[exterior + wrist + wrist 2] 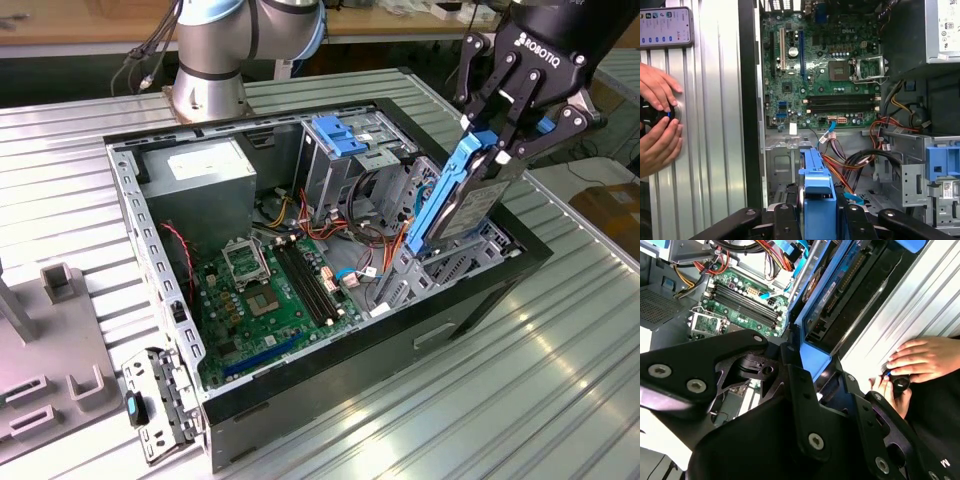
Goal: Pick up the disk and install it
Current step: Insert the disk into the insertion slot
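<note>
The ribbed table [560,380] bore an open computer case [330,385], its motherboard [280,300] exposed. The disk [470,200] stood on edge, tilted, with its lower end at the drive bay [455,265]. The gripper [505,140] pinched its upper end. Orange cables [837,172] crowded just beside the bay. A person's hand [920,357] rested on the table.

The blue-railed grey disk [468,200] tilts on edge over the case [330,385].

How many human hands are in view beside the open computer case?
2. Both are over the ribbed metal table next to the case: one hand and the other hand, close together around a small black object. More may lie outside view.
</note>
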You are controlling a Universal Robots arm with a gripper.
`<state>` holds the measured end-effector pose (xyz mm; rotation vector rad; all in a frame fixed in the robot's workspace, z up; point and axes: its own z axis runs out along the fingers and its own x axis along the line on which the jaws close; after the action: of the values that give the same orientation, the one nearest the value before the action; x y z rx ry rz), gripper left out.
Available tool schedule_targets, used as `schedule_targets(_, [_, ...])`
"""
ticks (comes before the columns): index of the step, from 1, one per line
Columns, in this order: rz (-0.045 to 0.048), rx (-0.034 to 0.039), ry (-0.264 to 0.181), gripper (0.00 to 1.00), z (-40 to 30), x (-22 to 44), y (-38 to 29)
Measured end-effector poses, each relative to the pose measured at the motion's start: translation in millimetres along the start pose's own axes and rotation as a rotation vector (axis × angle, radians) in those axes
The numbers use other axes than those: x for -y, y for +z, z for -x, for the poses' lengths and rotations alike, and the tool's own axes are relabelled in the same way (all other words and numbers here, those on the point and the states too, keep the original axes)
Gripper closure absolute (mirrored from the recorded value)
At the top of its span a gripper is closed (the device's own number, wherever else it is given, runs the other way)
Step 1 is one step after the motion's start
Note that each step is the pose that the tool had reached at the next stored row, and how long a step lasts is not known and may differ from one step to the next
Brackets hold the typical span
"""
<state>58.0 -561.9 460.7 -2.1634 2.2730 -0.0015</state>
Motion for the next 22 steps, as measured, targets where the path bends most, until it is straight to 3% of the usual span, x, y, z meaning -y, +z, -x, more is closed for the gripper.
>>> schedule_targets(10, [0.0058, -0.0003, 0.000, 0.63, -2.8, 1.7, 7.5])
schedule_targets(22, [0.0222, -0.0011, 0.000, 0.63, -2.7, 4.2, 27.2])
